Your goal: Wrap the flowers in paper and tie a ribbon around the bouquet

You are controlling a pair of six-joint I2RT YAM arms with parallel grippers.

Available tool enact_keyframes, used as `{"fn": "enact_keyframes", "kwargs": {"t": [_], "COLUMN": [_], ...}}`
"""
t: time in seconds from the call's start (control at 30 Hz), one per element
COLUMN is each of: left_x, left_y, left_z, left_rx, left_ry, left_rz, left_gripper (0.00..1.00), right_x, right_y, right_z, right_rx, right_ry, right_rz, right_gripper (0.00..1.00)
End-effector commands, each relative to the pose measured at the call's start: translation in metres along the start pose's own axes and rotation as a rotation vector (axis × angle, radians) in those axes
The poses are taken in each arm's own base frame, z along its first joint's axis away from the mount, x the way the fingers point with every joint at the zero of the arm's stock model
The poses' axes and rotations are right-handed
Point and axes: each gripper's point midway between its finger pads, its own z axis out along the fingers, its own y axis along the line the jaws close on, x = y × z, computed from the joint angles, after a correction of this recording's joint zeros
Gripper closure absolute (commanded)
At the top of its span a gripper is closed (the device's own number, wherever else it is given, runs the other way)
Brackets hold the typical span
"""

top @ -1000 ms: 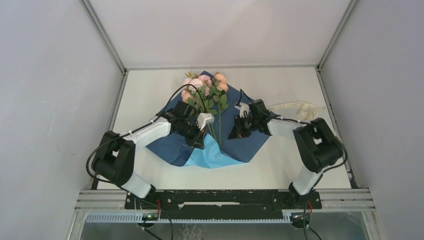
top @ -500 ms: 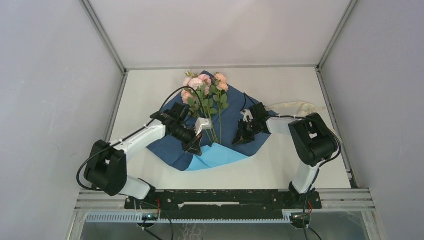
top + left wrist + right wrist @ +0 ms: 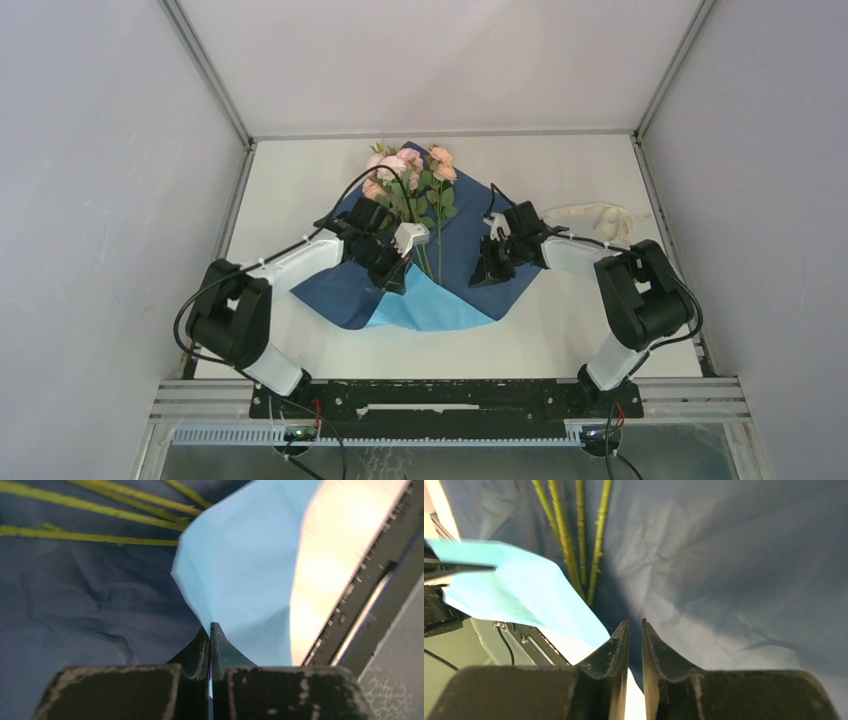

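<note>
At the near corner of the paper (image 3: pixel 335 288), the left gripper (image 3: pixel 210 627) has its jaws pinched flat on the sheet's edge, and the lifted flap (image 3: pixel 432 305) shows its light-blue underside. Half a second ago that flap lay lower and spread wide toward the arms. Now it has been carried back toward the flowers (image 3: pixel 405 170) and stands as a neater triangle whose tip reaches the bottom of the stems (image 3: pixel 566 540). That looks like the first fold of the wrap going over the stem ends. The right gripper (image 3: pixel 634 625) has shifted only slightly and sits over the sheet's right side, its jaws a narrow slit apart with nothing visibly caught between them. The ribbon (image 3: pixel 595 213) lies untouched on the surface (image 3: pixel 290 180) to the right of the sheet, so tying is some way off yet.
</note>
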Motion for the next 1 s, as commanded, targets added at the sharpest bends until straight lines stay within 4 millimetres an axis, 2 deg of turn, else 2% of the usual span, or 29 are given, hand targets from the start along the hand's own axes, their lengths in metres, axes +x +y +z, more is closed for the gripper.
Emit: {"fn": "enact_keyframes", "kwargs": {"t": [0.0,0.13,0.2,0.3,0.4,0.57,0.63,0.73,0.77,0.87,0.97], "left_x": [-0.013,-0.001,0.003,0.008,0.01,0.011,0.013,0.016,0.017,0.014,0.013], "left_y": [0.048,0.053,0.049,0.043,0.036,0.027,0.025,0.025,0.026,0.027,0.006], "left_z": [0.001,0.013,0.016,0.018,0.015,0.01,0.011,0.01,0.006,-0.018,-0.051], "left_rx": [-0.179,-0.151,-0.128,-0.093,-0.069,-0.037,-0.036,-0.04,-0.051,-0.125,-0.17], "left_ry": [0.0,0.062,0.074,0.084,0.084,0.075,0.085,0.105,0.117,0.17,0.217], "left_rz": [-0.134,-0.185,-0.192,-0.188,-0.166,-0.129,-0.121,-0.115,-0.104,-0.035,0.09], "left_gripper": [1.0,1.0,1.0,1.0,0.99,0.97,0.97,0.94,0.88,0.57,0.36], "right_x": [-0.003,-0.005,-0.001,0.008,0.013,0.027,0.037,0.047,0.048,0.05,0.053], "right_y": [0.004,0.035,0.044,0.037,0.029,0.033,0.032,0.027,0.025,0.024,0.025], "right_z": [-0.004,-0.021,-0.018,-0.004,0.012,0.026,0.028,0.027,0.028,0.032,0.036], "right_rx": [-0.009,-0.034,-0.029,0.0,0.005,-0.061,-0.081,-0.08,-0.076,-0.088,-0.094], "right_ry": [-0.029,-0.094,-0.092,-0.052,-0.02,0.049,0.094,0.139,0.146,0.163,0.176], "right_rz": [-0.026,-0.22,-0.284,-0.276,-0.254,-0.271,-0.252,-0.21,-0.195,-0.137,-0.096], "right_gripper": [0.77,0.72,0.66,0.52,0.42,0.39,0.42,0.61,0.69,0.87,1.0]}}
